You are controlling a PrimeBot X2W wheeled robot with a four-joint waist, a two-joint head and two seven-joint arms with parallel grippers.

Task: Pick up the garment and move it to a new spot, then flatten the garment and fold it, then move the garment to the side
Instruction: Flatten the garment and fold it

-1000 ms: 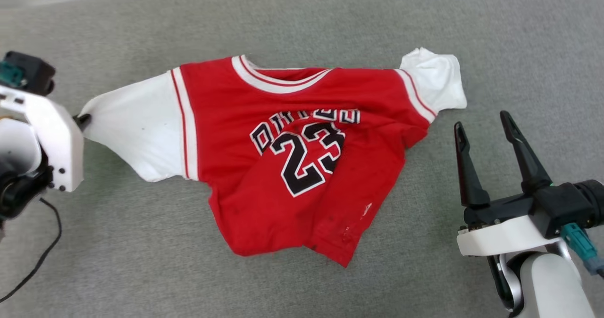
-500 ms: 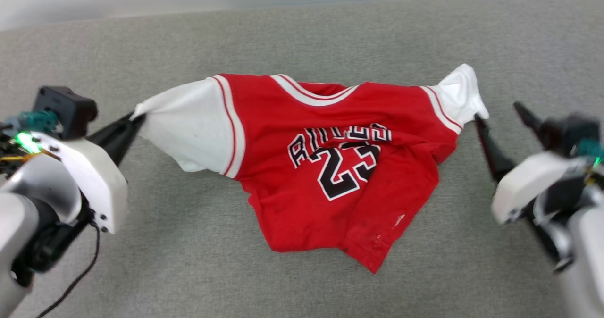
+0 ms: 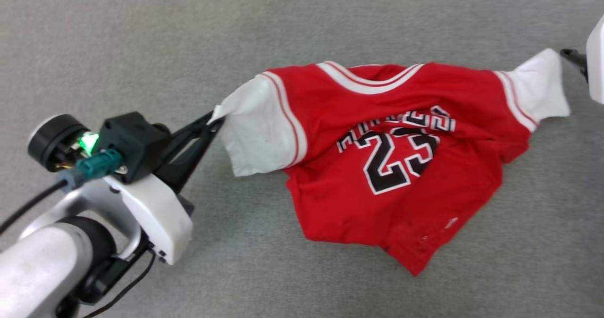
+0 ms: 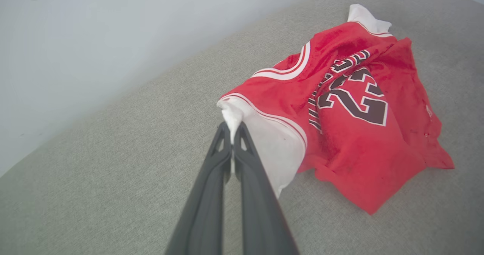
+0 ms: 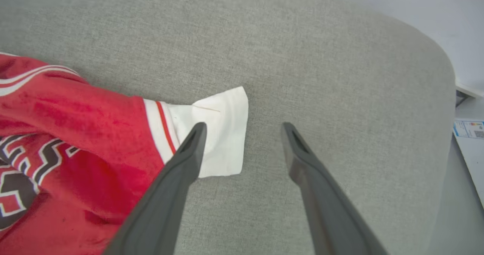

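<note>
The left tool [image 4: 231,129] is clamped together on the tip of the near white sleeve of the garment [image 4: 351,141]. Beyond its fingertips the red body lies rumpled, number side up, on the grey cloth surface [image 4: 113,179]. At the far sleeve, the right tool [image 5: 244,126] stands apart, gripping nothing, with one finger over the sleeve's hem.

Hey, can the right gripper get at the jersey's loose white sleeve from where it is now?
Probably yes: the right gripper is open right at that sleeve, one jaw over its cloth, and nothing lies between them.
</note>
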